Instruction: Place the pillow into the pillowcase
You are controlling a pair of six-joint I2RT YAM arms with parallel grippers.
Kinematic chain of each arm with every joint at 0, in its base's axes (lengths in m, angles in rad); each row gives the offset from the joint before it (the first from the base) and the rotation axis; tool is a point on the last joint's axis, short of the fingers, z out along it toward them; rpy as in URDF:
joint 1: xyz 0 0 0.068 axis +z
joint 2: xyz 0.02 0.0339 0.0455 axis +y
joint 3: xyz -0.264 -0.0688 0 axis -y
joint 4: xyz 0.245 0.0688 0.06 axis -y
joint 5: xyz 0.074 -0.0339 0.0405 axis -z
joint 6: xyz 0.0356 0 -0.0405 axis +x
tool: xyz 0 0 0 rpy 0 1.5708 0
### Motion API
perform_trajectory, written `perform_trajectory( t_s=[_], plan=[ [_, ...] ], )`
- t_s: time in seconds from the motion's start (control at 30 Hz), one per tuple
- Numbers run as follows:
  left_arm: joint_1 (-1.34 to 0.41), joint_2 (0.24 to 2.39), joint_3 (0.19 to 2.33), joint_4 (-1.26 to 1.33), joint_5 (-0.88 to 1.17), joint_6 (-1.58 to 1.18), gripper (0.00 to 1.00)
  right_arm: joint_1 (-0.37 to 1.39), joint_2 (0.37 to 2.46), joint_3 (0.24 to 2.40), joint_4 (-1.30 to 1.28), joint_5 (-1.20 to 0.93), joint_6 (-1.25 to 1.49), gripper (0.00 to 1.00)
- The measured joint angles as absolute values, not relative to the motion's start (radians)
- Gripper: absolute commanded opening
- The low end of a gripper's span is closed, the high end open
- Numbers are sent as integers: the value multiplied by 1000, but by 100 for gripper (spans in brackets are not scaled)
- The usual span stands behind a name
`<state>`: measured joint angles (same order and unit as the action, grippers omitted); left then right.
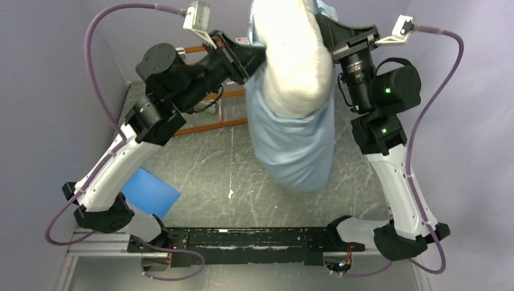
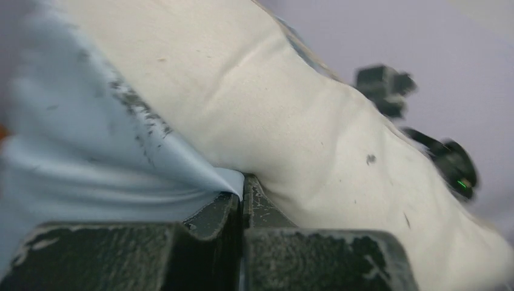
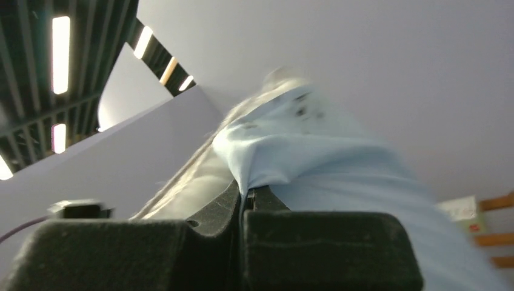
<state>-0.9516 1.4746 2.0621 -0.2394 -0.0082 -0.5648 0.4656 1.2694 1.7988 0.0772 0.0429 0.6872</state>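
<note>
While both arms hold the bundle up at the top centre of the overhead view, progress: roughly midway, as I judge it. The insertion has begun but is not finished.
Pillow: top centre of the overhead view, raised off the table. Its lower part sits inside the case and its white upper part stands bare above the mouth.
Pillowcase: wraps the lower pillow and hangs down toward mid-frame. Its closed end sags, so it looks slack there.
Left gripper: jaws pressed together on a fold of the light-blue mouth edge, with the pillow lying just beside the pinch.
Right gripper: jaws likewise pressed together on light-blue fabric at the opposite side of the mouth. Whether any pillow is caught in the pinch I cannot tell.
Done: mouth opened and held on two sides; pillow entered.
Left to do: the pillow has to settle to the bottom of the sack, and the mouth has to come up over the exposed white end — probably by shaking or by pulling the edges up.
Counts: one pillow, one pillowcase, two arms, two grippers.
Other things: one flat blue rectangle at lower left, and at least three orange-brown bars at left of centre — partly hidden by the left arm.
</note>
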Motion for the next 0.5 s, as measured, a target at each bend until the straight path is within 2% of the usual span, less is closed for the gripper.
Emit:
perform_trajectory(
  t_s=[0.07,0.13,0.27,0.3,0.4,0.5],
  plan=[
    [-902,1489,2059,-247,-19,-569,5,463,1215,1710,100,40,739,0],
    [-867,1485,2025,-235,-24,-594,5,464,1219,1723,96,49,745,0],
    [-876,1427,1882,-108,17,-667,5,469,1349,1948,27,134,647,0],
    [-896,1402,1835,-68,28,-681,5,464,1418,2057,0,179,609,0],
    [-984,1349,1750,-8,66,-696,5,429,1509,2171,-45,192,586,0],
    [-1030,1372,1794,-66,57,-651,5,401,1510,2126,-78,143,613,0]
  ],
)
